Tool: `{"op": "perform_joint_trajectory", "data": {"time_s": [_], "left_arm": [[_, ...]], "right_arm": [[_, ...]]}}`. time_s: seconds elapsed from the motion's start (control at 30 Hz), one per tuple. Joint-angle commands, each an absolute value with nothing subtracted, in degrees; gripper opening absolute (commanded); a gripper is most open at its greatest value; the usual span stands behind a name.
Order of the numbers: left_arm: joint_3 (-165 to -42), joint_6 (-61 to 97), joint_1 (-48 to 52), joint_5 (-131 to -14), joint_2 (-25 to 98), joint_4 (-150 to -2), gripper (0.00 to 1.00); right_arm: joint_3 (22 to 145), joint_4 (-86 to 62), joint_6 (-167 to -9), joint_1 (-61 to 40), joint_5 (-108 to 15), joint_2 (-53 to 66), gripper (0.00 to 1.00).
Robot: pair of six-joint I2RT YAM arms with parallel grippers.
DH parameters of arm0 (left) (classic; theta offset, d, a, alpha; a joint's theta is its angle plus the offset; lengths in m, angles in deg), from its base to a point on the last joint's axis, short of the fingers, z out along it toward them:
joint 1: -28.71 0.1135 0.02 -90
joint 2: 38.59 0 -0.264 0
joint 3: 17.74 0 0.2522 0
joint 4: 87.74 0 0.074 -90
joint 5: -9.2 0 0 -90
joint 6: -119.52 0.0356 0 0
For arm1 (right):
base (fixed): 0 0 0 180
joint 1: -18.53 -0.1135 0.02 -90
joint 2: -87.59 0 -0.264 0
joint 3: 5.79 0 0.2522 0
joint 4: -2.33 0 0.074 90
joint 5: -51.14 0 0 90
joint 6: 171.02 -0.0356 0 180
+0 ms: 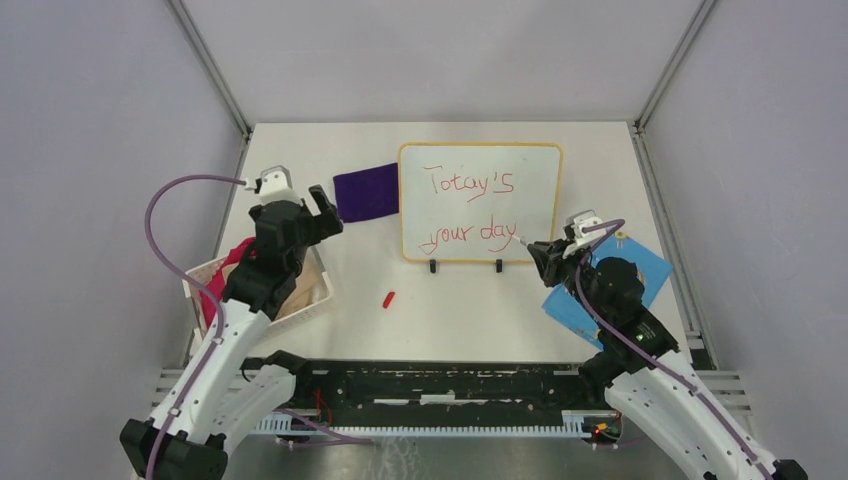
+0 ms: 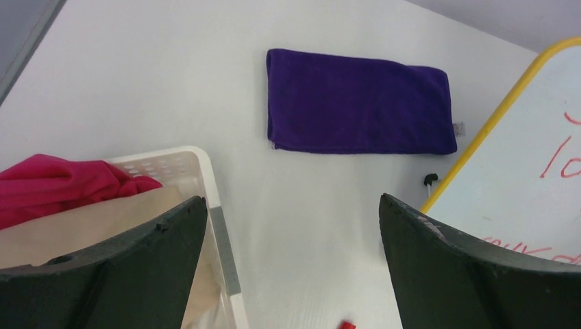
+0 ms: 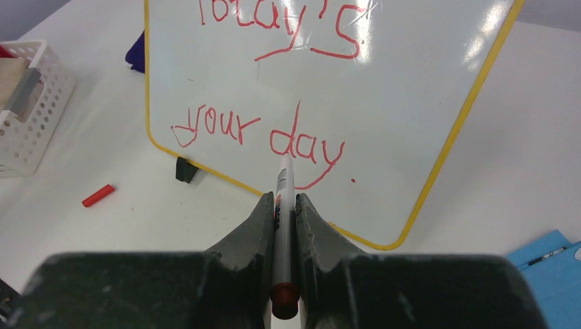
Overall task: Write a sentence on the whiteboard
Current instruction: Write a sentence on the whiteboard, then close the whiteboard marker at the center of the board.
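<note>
Right end effector [image 3: 284,200] clamping one marker [image 3: 285,175], left end effector [image 2: 291,204] spread wide, one whiteboard [image 1: 538,203], one sentence [image 1: 468,184]

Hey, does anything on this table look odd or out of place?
Yes. A small red cap lies loose on the table, in front of the whiteboard. In the sentence, the first word reads "Totay's", seemingly misspelled.

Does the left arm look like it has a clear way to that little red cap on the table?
Probably yes. The left gripper is open and empty, and the red cap lies alone on bare table between the basket and the whiteboard, with nothing over it.
</note>
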State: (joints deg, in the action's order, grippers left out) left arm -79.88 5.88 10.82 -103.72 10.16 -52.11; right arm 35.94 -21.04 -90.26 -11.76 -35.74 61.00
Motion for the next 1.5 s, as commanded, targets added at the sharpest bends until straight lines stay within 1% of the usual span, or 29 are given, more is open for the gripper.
{"op": "perform_joint_trajectory", "data": {"time_s": [0.0,0.13,0.37,0.5,0.6,0.7,0.8,1.0,1.2,1.37,1.47], "left_arm": [[-76.2,7.5,8.8,-102.7,4.4,-55.6,1.00],[-73.3,15.1,7.6,-87.6,-1.0,-56.3,1.00],[-69.9,14.1,5.5,-84.5,-1.6,-54.0,1.00],[-71.4,13.3,3.2,-84.8,5.3,-51.6,1.00],[-74.2,12.0,-1.3,-86.0,11.6,-48.6,1.00],[-76.8,10.1,-10.2,-92.4,15.3,-47.2,1.00],[-78.8,8.6,-15.1,-98.5,18.7,-45.4,1.00],[-81.2,5.3,-16.4,-103.3,23.3,-41.5,1.00],[-83.2,2.6,-16.4,-106.5,22.4,-40.6,1.00],[-81.4,4.7,-16.4,-102.2,19.2,-44.1,1.00],[-81.7,6.3,-16.4,-96.8,21.0,-43.8,1.00]], "right_arm": [[39.7,-14.1,-88.9,-12.5,-33.9,58.0,0.00],[40.9,-12.2,-88.6,-13.8,-33.7,55.8,0.00],[39.7,-10.3,-88.4,-14.0,-33.1,55.3,0.00],[38.4,-10.1,-88.4,-14.1,-32.0,56.3,0.00],[38.2,-10.5,-88.2,-14.1,-31.3,57.1,0.00],[38.0,-11.1,-87.8,-14.1,-30.4,57.8,0.00],[37.8,-11.3,-87.4,-14.1,-29.6,58.4,0.00],[36.6,-13.0,-86.7,-14.0,-28.0,60.5,0.00],[35.8,-13.2,-86.3,-14.0,-27.0,62.3,0.00],[35.6,-13.2,-86.2,-14.0,-26.9,63.0,0.00],[35.3,-13.4,-86.2,-14.1,-26.6,63.5,0.00]]}}
